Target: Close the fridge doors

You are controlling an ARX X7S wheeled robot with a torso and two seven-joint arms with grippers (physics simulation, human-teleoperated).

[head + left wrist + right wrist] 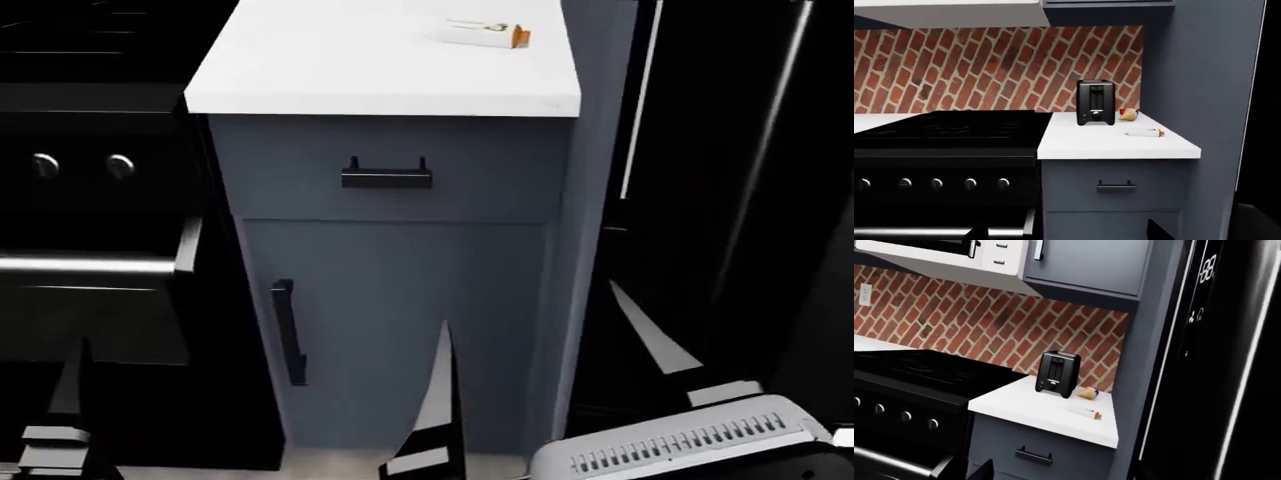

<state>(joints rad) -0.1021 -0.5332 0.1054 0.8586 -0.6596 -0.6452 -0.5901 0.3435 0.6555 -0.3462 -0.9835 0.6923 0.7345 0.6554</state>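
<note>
The fridge doors (747,180) stand at the right of the scene as tall glossy black panels with a long vertical bar handle, right of the grey-blue cabinet (400,300); whether they sit ajar or nearly shut cannot be told from the dark renders. Nearest the camera, the right gripper (547,370) hangs low in front of the cabinet with its two dark fingers spread wide, holding nothing. The left gripper (60,420) shows only as one finger at the near left edge, so its state cannot be told. To do this step well, I judge the right arm should swing right, meet the door's outer face with a flat finger well away from the hinge, then push steadily toward the fridge body. Farther off, the white counter (347,70) carries a small wrapped item (483,33), and against the brick wall a black toaster (1057,373); an arm lifted high could clip the counter's corner
</note>
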